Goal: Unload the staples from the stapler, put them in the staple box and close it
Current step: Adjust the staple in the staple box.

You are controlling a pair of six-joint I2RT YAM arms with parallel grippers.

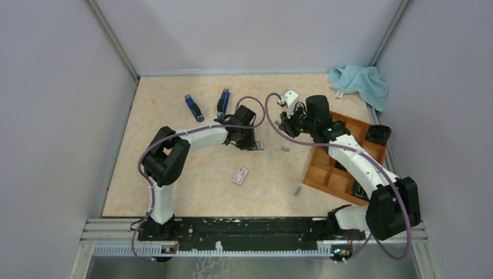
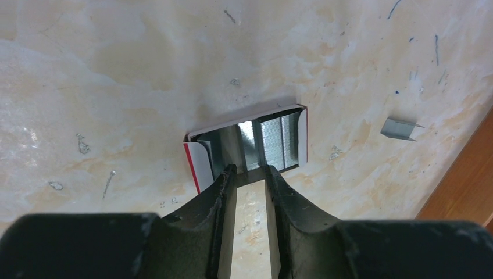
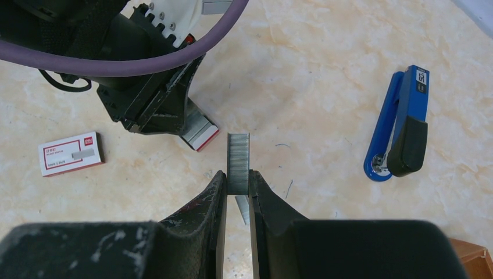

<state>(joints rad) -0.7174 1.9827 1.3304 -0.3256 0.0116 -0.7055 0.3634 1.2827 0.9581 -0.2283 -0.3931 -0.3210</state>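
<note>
Two blue staplers [image 1: 194,108] [image 1: 223,102], two white staple boxes [image 1: 240,175] [image 2: 195,158], seemingly three strips of staples [image 3: 238,163] [image 1: 285,149] [image 1: 297,190] outside the boxes, one wooden tray [image 1: 323,172], and one light blue cloth [image 1: 360,81] in the table's [image 1: 192,192] far right corner.

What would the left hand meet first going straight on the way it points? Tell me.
The open box of staples, right ahead of the left hand. The hand stands at the box's near edge, aimed at the strips inside. Whether it touches the box is unclear.
</note>
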